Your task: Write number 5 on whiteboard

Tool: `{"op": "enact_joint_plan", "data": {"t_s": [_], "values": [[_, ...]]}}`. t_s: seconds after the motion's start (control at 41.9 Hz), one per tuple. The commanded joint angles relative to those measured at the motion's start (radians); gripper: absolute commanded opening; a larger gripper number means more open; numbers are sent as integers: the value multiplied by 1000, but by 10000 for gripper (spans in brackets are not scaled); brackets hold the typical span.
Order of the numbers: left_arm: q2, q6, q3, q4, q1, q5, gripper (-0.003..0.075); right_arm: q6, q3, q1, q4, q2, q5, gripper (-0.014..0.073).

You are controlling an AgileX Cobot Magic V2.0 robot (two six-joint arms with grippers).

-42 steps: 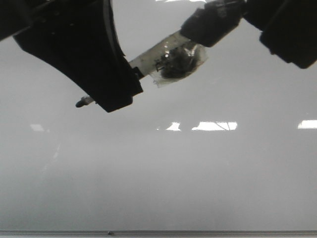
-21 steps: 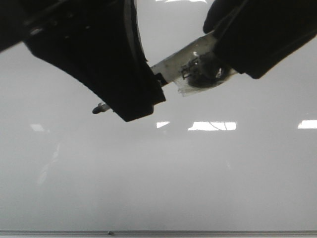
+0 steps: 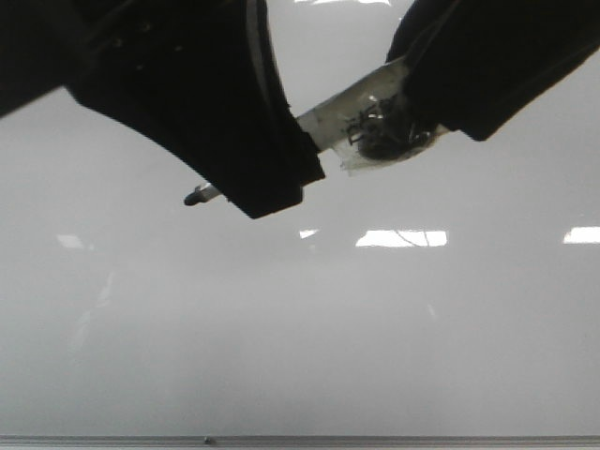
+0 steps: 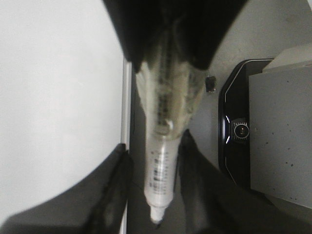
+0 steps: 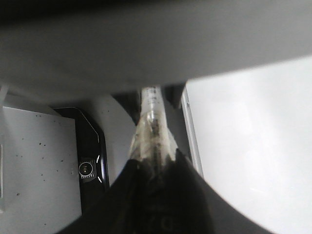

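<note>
Now both grippers hold the marker (image 3: 328, 127): right gripper (image 3: 412, 112) pinches its back end, left gripper (image 3: 267, 178) hugs its middle, tip (image 3: 193, 198) pointing left over the blank whiteboard (image 3: 300, 337).

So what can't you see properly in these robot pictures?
- Front view: the middle of the marker is hidden behind the dark left gripper; its tip pokes out on one side, its taped rear part on the other.
- Front view: the marker's back end is covered by the right gripper and crumpled tape.
- Front view: no number 5 shows on the whiteboard, but the arms cover its upper part.
- Right wrist view: a blurry dark shape fills the upper part.
</note>
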Motion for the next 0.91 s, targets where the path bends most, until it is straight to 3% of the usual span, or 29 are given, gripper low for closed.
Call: {"op": "enact_joint_plan", "data": {"t_s": [0.0, 0.096, 0.191, 0.31, 0.406, 0.645, 0.883], "values": [[-44, -38, -37, -8, 28, -67, 371, -1, -35, -2, 24, -15, -25, -70], [-79, -80, -37, -8, 70, -65, 389, 43, -36, -19, 19, -21, -11, -70], [-167, -112, -37, -8, 123, -63, 389, 154, -38, -71, -72, -45, 26, -70], [-278, -173, -35, -8, 167, -65, 388, 409, -77, -164, -269, -98, 95, -70], [-342, -245, -35, -8, 193, -65, 388, 643, -76, -261, -320, -158, 70, -70], [-376, -289, -16, -8, 215, -97, 388, 837, 189, -310, -298, -292, -411, -70], [-376, -289, -1, -8, 215, -148, 388, 837, 250, -310, -299, -217, -588, -70]]}}
